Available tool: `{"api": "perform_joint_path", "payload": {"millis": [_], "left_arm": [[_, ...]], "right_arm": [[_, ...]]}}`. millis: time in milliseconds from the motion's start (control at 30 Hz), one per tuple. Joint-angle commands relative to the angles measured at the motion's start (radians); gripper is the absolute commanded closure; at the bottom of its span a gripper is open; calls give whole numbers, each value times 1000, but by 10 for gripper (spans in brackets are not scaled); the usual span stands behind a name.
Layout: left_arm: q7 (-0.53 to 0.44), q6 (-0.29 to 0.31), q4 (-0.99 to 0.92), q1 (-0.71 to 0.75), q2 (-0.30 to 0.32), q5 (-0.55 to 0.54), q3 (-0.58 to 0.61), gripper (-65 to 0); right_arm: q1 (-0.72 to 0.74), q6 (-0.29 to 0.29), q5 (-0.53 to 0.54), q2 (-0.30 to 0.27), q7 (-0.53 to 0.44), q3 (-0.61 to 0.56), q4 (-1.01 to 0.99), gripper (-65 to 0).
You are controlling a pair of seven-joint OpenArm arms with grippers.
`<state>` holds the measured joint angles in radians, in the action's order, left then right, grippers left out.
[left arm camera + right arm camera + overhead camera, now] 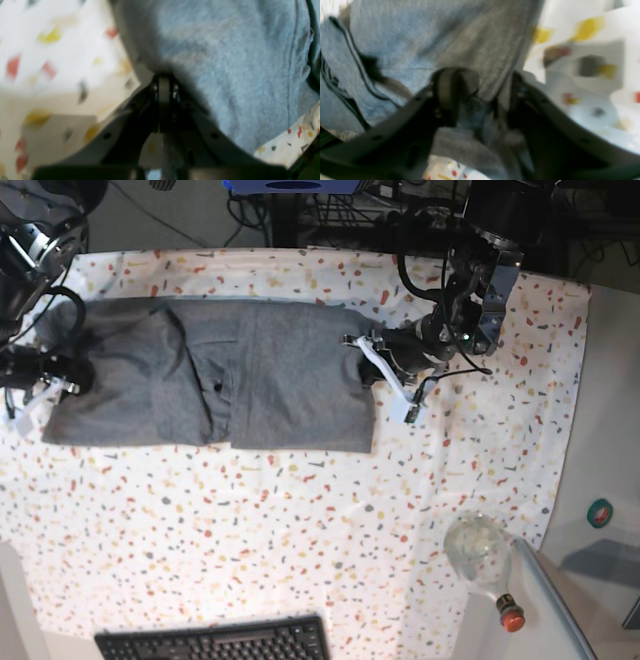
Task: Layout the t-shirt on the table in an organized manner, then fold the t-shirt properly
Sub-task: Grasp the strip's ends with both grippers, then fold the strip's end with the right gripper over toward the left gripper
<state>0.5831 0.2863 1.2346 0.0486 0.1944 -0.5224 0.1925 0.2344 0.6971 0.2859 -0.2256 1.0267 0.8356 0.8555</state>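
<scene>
The grey t-shirt (pixel 250 380) lies spread lengthwise across the back of the speckled table (pixel 300 530), with folds and wrinkles near its middle. My left gripper (pixel 368 352) is at the shirt's right edge. In the left wrist view its fingers (pixel 163 83) are shut together on the edge of the t-shirt (pixel 237 62). My right gripper (pixel 72 375) is at the shirt's left end. In the right wrist view it (pixel 480 95) stands open, its two fingers apart with bunched t-shirt (pixel 420 37) fabric between them over the table (pixel 595 100).
A black keyboard (pixel 215 642) lies at the front edge. A clear bottle (pixel 478 545) with a red cap lies at the front right corner. Cables and dark equipment stand behind the table's back edge. A pale surface with a green disc (pixel 600 513) adjoins on the right.
</scene>
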Motion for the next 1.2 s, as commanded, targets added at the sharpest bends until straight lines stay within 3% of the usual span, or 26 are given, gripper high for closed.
{"api": "perform_joint_path", "payload": {"millis": [0, 167, 333, 433, 733, 933, 1167], "left_arm": [[13, 3, 4, -5, 4, 11, 20, 0], [13, 3, 9, -5, 4, 11, 37, 0], [13, 3, 9, -11, 4, 12, 35, 0], [13, 3, 9, -20, 3, 12, 43, 0], [19, 3, -5, -68, -72, 14, 46, 0], [19, 3, 1, -69, -97, 14, 46, 0], [19, 3, 1, -65, -88, 14, 46, 0]], "right_arm": [[12, 1, 0, -14, 16, -3, 6, -182], [30, 1, -15, -41, -29, -5, 6, 0], [44, 1, -61, -53, -61, -80, 11, 0], [24, 1, -61, -42, -52, -138, 120, 0], [-116, 1, -63, 70, 5, -382, 595, 0], [-174, -121, -63, 116, 53, -519, 772, 0], [-198, -123, -63, 187, 159, -571, 927, 0]]}}
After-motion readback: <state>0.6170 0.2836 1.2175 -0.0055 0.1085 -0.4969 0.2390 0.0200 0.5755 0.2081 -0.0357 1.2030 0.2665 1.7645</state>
